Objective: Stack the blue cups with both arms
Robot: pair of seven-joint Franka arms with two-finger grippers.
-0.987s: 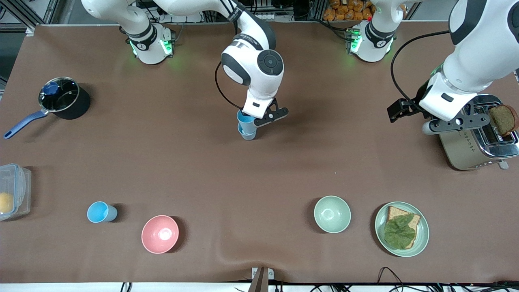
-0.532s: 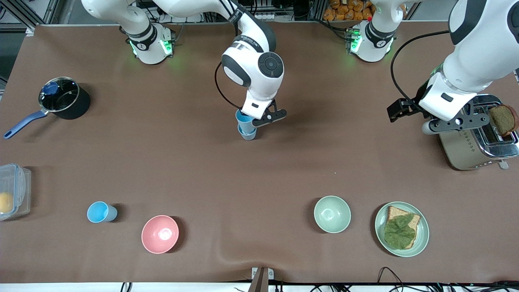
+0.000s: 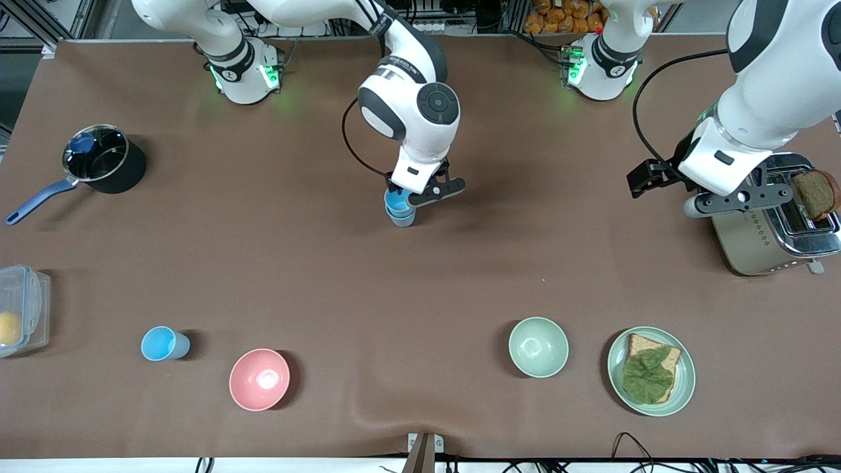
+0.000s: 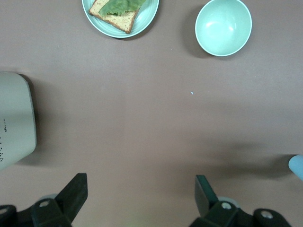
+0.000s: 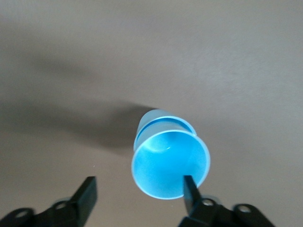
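A brown cloth covers the table (image 3: pixel 328 263), lightly wrinkled at its edge nearest the front camera. Along the top of the front view run metal framing (image 3: pixel 39 20) and cables (image 3: pixel 433 16), with green light on the cloth.

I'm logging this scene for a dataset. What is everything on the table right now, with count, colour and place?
Stacked blue cups: two, bright blue nested in grey-blue, mid-table.
Lone blue cup: one, sky-blue, beside the pink bowl.
Pink bowl: one, near the front camera.
Green bowl: one, pale green, beside the plate.
Plate: one, pale green, bread and a leaf on it.
Toaster: one, silver, bread in slot.
Saucepan: one, black, blue handle.
Container: one, clear, table edge.
Right gripper: open, around the top cup's rim.
Left gripper: open, waiting beside the toaster.
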